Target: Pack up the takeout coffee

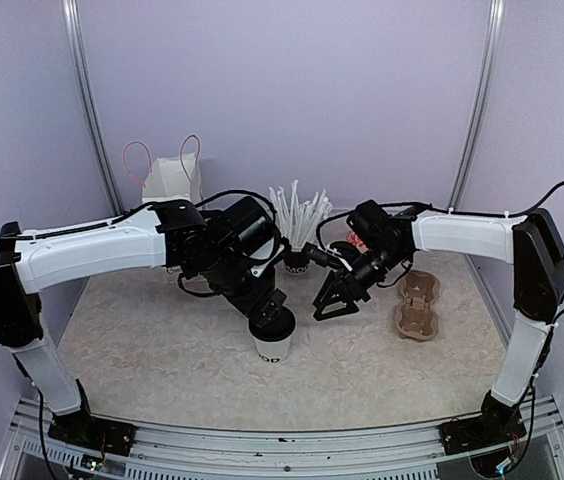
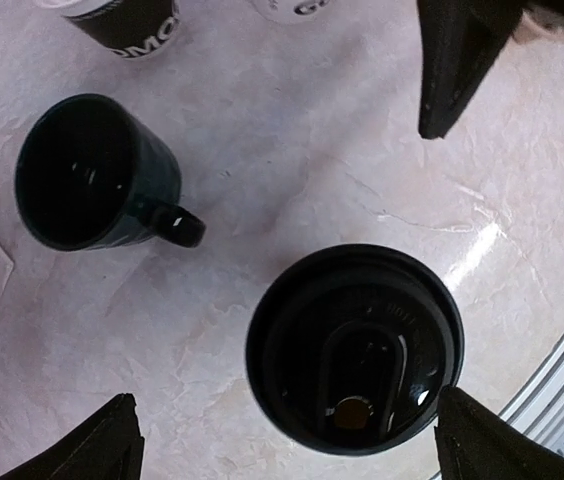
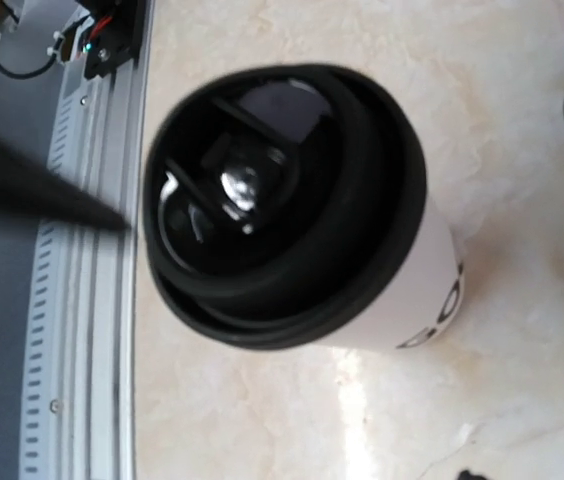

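Observation:
A white paper cup (image 1: pixel 272 347) with black lettering stands near the table's middle, with a round black lid (image 2: pixel 352 350) on it. My left gripper (image 1: pixel 270 308) hangs right over it, open. In the left wrist view its fingertips (image 2: pixel 112 445) stand apart on either side of the lid, not touching it. My right gripper (image 1: pixel 334 298) is open just right of the cup, holding nothing. The right wrist view looks down on the same lid (image 3: pixel 282 190) and the cup's white wall (image 3: pixel 407 290). A second white cup's lettered base (image 2: pixel 297 8) peeks in at the top edge of the left wrist view.
A squat black mug (image 2: pixel 92 170) with a handle stands behind the cup. A black cup of white straws (image 1: pixel 297 225) is at the back centre. A brown cup carrier (image 1: pixel 417 305) lies to the right, and a white paper bag (image 1: pixel 170 182) at the back left. The metal front rail (image 3: pixel 82 330) runs close by.

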`<state>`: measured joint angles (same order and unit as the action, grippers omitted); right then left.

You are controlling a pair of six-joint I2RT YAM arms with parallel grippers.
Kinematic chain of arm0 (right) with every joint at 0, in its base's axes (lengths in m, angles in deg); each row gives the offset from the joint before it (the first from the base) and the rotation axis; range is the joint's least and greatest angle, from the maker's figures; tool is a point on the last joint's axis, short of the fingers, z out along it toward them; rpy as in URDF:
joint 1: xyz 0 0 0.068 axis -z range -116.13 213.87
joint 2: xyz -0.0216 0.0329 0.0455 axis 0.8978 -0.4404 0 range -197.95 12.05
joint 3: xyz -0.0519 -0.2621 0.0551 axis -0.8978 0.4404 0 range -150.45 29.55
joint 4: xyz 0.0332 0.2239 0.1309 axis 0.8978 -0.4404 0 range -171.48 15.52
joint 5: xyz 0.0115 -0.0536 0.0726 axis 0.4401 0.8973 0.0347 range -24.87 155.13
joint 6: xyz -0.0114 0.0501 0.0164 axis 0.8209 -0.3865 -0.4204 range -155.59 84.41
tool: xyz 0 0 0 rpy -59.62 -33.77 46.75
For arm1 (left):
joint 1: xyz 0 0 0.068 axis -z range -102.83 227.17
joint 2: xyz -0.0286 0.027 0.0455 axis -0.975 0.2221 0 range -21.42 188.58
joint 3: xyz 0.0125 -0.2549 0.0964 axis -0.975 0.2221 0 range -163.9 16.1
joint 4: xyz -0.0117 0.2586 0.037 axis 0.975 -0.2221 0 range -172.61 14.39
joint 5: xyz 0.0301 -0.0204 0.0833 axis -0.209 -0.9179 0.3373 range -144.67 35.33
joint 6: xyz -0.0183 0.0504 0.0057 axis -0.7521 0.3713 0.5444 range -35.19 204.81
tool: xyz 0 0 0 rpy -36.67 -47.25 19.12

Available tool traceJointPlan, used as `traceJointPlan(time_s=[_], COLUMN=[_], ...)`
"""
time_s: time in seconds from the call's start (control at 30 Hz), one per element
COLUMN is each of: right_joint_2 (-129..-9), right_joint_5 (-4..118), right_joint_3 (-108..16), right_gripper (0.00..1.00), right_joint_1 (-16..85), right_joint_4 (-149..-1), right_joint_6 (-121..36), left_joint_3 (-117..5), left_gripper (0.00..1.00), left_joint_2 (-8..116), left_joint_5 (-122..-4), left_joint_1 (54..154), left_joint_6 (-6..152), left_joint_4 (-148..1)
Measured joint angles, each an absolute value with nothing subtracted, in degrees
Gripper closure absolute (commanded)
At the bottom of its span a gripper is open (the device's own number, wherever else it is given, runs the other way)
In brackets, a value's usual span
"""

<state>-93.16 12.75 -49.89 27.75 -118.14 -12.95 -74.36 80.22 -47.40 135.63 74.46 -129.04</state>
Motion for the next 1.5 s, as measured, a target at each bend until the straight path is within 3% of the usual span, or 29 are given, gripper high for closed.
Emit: traceJointPlan(time_s=[0.27, 0.5, 0.8, 1.5], right_joint_2=[-93.84, -98.98, -103.09, -107.00], right_joint_5=[11.54, 9.62, 9.27, 6.82], right_joint_3=[-48.07, -51.02, -55.64, -58.26], right_gripper=[0.24, 0.25, 0.27, 0.40], right_joint_1=[26.92, 25.00, 24.17, 23.95], right_joint_4=[-114.93, -114.93, -115.43, -118.10], right_joint_6=[-20.41, -22.90, -24.54, -24.12], left_joint_3=[-56.59, -47.01, -42.36, -35.84], left_gripper=[0.15, 0.22, 0.40, 0.63], left_joint_2=[64.94, 62.61, 62.98, 65.56], left_joint_5=[-52.06, -61.22, -68.06, -74.15], left_joint_1=[125.92, 124.39, 123.41, 122.45], left_joint_6=[65.70, 61.00, 58.03, 54.75], left_joint_4=[-115.77, -103.23, -92.78, -83.08])
